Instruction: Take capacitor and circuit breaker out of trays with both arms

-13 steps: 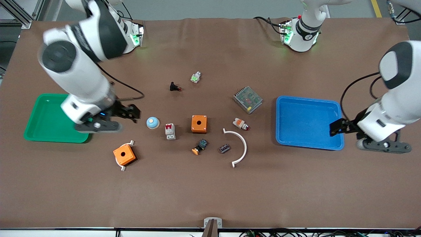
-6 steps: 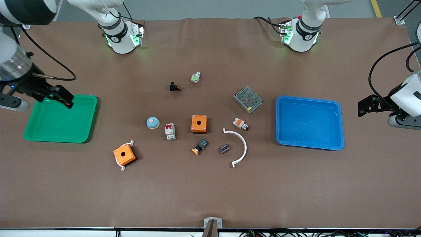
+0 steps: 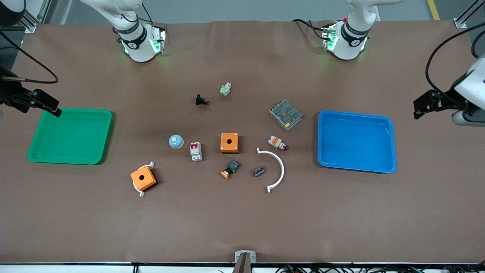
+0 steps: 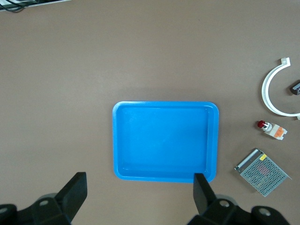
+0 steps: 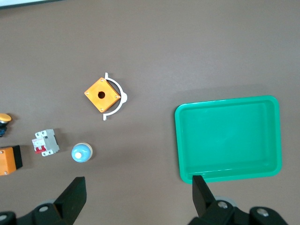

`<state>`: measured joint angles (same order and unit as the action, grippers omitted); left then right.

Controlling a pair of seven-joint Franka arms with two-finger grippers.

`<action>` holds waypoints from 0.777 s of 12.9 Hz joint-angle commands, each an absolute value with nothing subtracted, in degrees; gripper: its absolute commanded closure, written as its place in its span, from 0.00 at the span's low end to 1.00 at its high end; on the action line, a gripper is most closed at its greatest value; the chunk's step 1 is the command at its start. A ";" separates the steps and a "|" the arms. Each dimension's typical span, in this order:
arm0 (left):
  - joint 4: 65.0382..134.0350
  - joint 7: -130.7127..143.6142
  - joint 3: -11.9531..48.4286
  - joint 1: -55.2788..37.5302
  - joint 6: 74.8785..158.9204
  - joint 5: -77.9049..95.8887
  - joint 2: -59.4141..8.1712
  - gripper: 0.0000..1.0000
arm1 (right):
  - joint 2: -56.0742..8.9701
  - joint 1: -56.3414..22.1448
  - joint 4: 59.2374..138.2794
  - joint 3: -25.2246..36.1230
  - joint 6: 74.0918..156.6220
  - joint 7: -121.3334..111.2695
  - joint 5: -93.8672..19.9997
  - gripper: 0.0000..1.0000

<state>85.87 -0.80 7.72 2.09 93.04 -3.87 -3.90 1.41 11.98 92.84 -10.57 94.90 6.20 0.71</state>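
The capacitor (image 3: pixel 258 171), a tiny dark block, lies on the table inside a white arc; its edge also shows in the left wrist view (image 4: pixel 295 87). The breaker (image 3: pixel 196 151), light grey with a red top, lies beside a blue dome and also shows in the right wrist view (image 5: pixel 45 142). My left gripper (image 3: pixel 421 106) is open and empty, high over the table at the left arm's end, beside the blue tray (image 3: pixel 386 125); its jaws (image 4: pixel 140 187) stand wide apart. My right gripper (image 3: pixel 51 107) is open and empty over the green tray's (image 3: pixel 102 121) corner, jaws (image 5: pixel 138 190) wide apart.
Two orange boxes (image 3: pixel 229 142) (image 3: pixel 143 179), a white arc (image 3: pixel 281 167), a blue dome (image 3: pixel 176 141), a mesh power supply (image 3: pixel 285 114), a white-and-orange part (image 3: pixel 277 143), an orange-capped button (image 3: pixel 230 169), a black red-tipped part (image 3: pixel 201 100) and a green-white part (image 3: pixel 225 89) lie mid-table.
Both arms have drawn back and outward. The right gripper went from beside the green tray to the table's end; the left gripper moved from the blue tray's corner toward its own end.
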 commanded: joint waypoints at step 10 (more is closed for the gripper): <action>84.20 -1.06 7.56 2.55 95.45 -2.19 -3.43 0.00 | 7.38 14.41 98.79 -9.67 96.42 -0.70 -1.23 0.00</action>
<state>86.47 -0.57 7.51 2.24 97.25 -2.93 -2.10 6.21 13.33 97.49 -9.32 95.75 0.50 0.47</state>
